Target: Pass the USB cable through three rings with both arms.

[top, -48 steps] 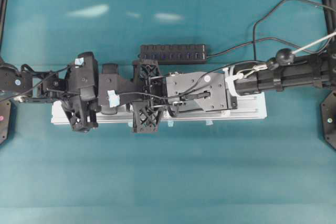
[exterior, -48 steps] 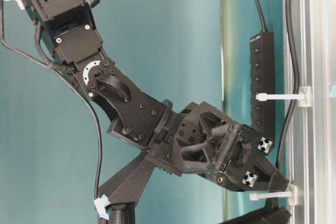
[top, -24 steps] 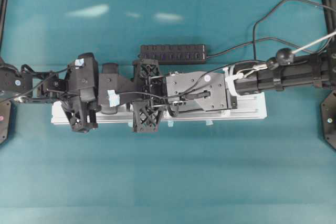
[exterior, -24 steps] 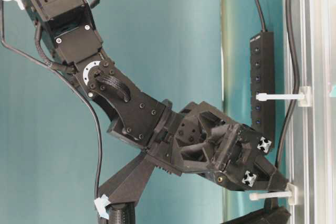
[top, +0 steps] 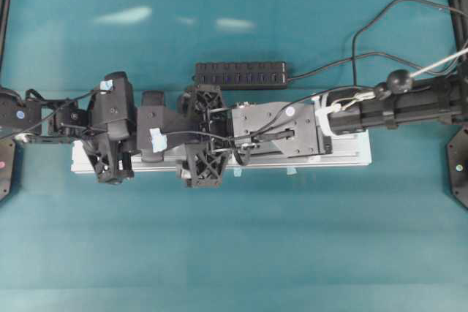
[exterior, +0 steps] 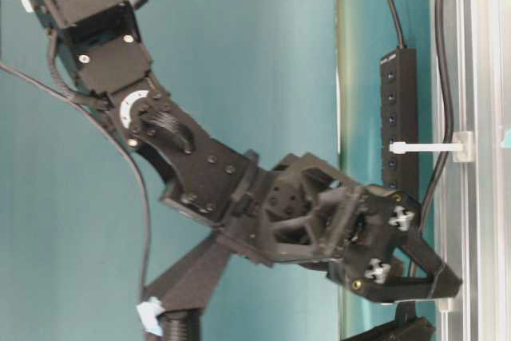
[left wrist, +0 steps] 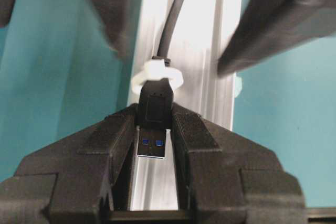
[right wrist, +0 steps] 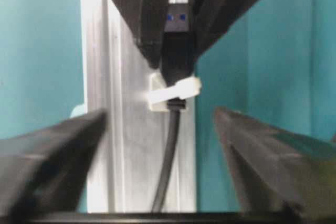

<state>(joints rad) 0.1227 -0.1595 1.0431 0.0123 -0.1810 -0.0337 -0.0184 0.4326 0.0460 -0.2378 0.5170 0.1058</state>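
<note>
In the left wrist view my left gripper (left wrist: 155, 124) is shut on the black plug of the USB cable (left wrist: 155, 106), which has just come through a whitish ring (left wrist: 142, 77) on the silver rail (left wrist: 215, 35). The cord (left wrist: 173, 19) runs away behind that ring. The right wrist view shows the same ring (right wrist: 191, 86) with the cord (right wrist: 169, 161) leading into it. My right gripper (right wrist: 160, 113) stands wide open on either side of the cord, touching nothing. From overhead both grippers meet over the rail (top: 344, 155), the left gripper (top: 184, 131) just left of the right gripper (top: 205, 134).
A black multi-port hub (top: 241, 74) lies just behind the rail, its lead looping off to the back right. Small pale blue tape tabs (top: 291, 171) stick out at the rail's front edge. Another ring (exterior: 423, 148) stands on the rail in the table-level view.
My right gripper has gone from shut to wide open, letting go of the cord. The left gripper keeps its hold on the plug and has stayed in place.
</note>
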